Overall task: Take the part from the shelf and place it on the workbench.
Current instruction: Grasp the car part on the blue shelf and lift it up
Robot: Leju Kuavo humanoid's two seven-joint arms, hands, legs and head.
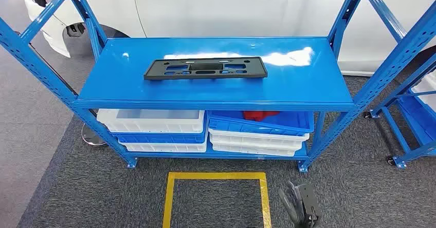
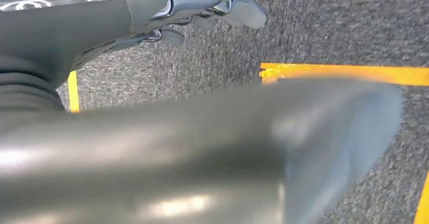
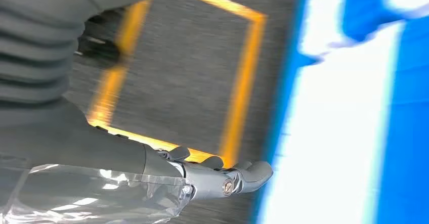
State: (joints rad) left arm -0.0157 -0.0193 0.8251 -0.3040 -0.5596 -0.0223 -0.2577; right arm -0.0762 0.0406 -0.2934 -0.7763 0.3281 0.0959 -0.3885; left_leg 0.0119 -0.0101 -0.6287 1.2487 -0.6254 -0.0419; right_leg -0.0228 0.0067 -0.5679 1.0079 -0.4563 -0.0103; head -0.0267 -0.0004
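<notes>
Head view: looked forward and down onto a blue metal shelf [image 1: 319, 79] with a white car [image 1: 205, 6] parked behind it.
Part: black flat plastic panel [image 1: 205, 68], long and rectangular with cut-outs along its middle; lay flat near the centre of the top deck, long side across the view, touching nothing else.
Lower shelf: held stacked white and blue trays [image 1: 154, 127]; something red [image 1: 261, 115] sat in a tilted blue tray [image 1: 288, 122] on the right-hand stack.
Floor: grey carpet with a yellow taped square [image 1: 216, 176] in front of the shelf.
Right hand [image 1: 301, 205]: hung low beside the yellow square, well apart from the part; in the right wrist view [image 3: 227, 176] held nothing, fingers stretched out loosely over the carpet, blurred by motion.
Left hand [image 2: 212, 6]: held nothing in the left wrist view, fingers lightly curved and apart above the carpet and tape.
Stage: judged at the very start; part untouched, reach not yet made.
Handling: probably light and fairly stiff, though thin enough to flex if lifted by one end; likely slick on the glossy painted deck, so apt to slide when pushed rather than lift.
Grip: best taken at the two short ends, one hand each, or by the near long edge with fingers hooked under; cut-outs possibly usable as finger holds.
Risk: thin edge sitting flush on the deck, hard to get under.
</notes>
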